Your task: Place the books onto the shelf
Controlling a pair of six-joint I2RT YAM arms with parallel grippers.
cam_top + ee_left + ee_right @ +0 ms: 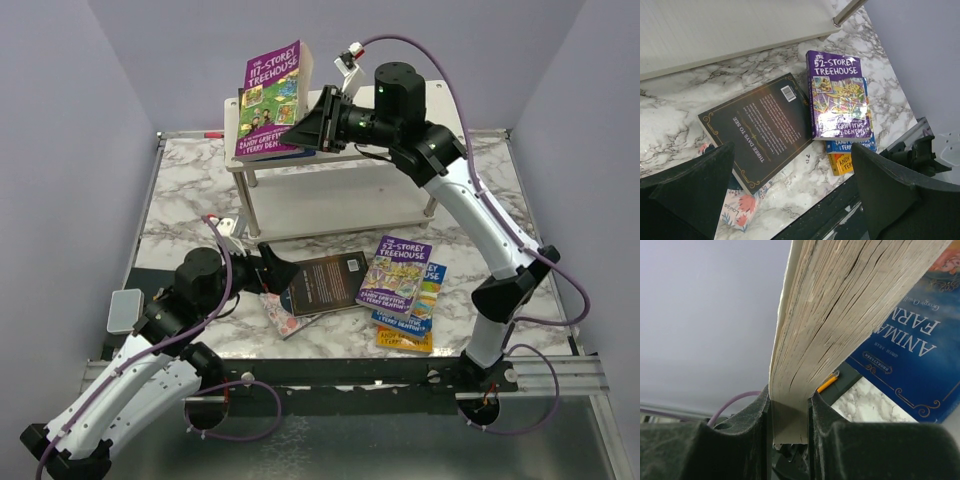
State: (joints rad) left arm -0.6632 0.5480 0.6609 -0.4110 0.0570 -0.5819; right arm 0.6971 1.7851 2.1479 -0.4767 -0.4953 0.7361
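My right gripper point(312, 125) is shut on the page edge of a purple "Storey Treehouse" book point(275, 100), held tilted upright over the top tier of the white shelf point(330, 205). Its cream pages point(840, 305) sit pinched between the right gripper's point(790, 405) fingers. The blue "Animal Farm" point(910, 360) lies beneath it. My left gripper point(268, 268) hangs open well above the table beside the dark brown book point(760, 125), which rests on a pink floral book point(737, 210). Right of those, a purple book point(840, 95) tops a blue one point(850, 146) and an orange one point(842, 162).
A small grey case point(125, 310) lies at the table's left edge. A black and metal rail point(400, 375) runs along the near edge. The shelf's lower tier point(730, 25) and a leg point(850, 10) stand just beyond the loose books. Purple walls close in on three sides.
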